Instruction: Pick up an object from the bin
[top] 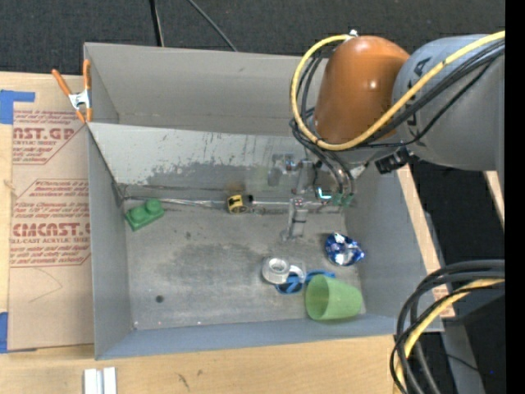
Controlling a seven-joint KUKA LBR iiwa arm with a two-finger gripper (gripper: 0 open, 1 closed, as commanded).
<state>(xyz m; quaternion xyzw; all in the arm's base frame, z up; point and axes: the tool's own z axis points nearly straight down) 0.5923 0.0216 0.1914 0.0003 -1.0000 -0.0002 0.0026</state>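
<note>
My gripper [297,217] hangs below the orange wrist cover in the right half of the bin, just above the floor near the back wall. Nothing shows in its grasp. A crumpled blue and white wrapper [343,249] lies a little to its front right. In front of it sits a small white ring with a blue piece [280,273] beside it. A small yellow and black thing [238,203] lies to its left by the back wall.
A light green cup [332,298] lies on its side in the front right corner. A green toy brick [144,213] rests at the far left by the back wall. The arm and its cables cover the bin's right rear.
</note>
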